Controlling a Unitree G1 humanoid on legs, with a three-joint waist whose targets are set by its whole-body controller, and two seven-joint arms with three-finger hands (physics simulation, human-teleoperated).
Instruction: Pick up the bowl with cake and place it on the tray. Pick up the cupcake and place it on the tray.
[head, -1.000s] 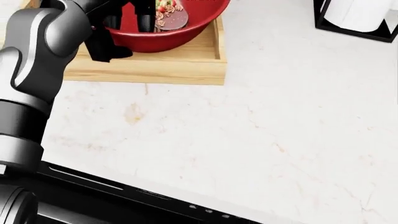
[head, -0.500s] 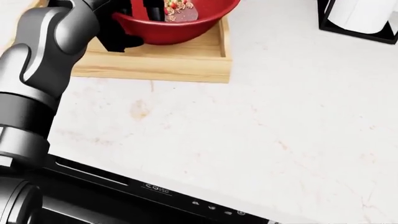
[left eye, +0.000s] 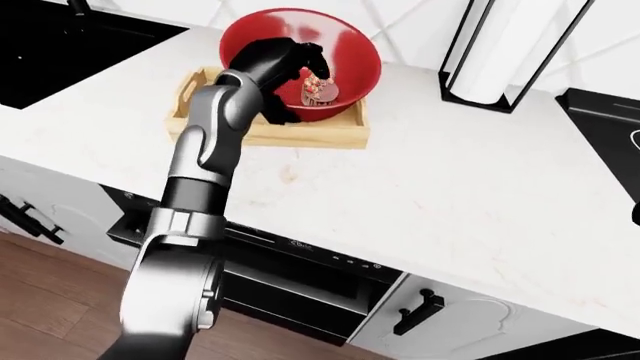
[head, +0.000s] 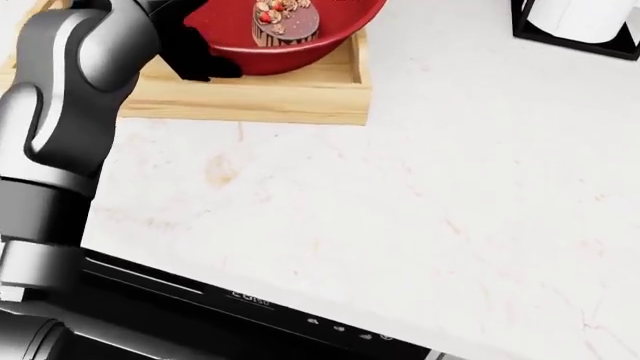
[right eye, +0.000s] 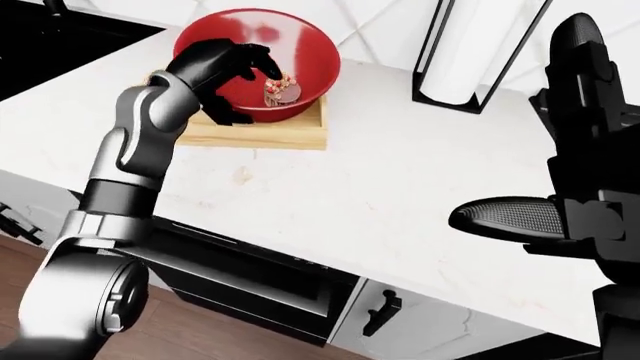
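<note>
The red bowl sits tilted on the wooden tray, at the far left of the white counter. The cake, topped with berries, lies inside the bowl against its lower wall. The left hand grips the bowl's near-left rim: fingers curl over the rim into the bowl, with the thumb under the outer wall. The bowl leans toward the camera and does not rest flat.

The right hand hangs at the right edge of the right-eye view, fingers spread wide, holding nothing and well apart from the tray.

Status: the first step is judged nearly complete, since the bowl is over the tray but not yet released or levelled. The second step is not started; no cupcake shows in any view, so its location cannot be stated. A paper towel holder stands to the right of the tray.
</note>
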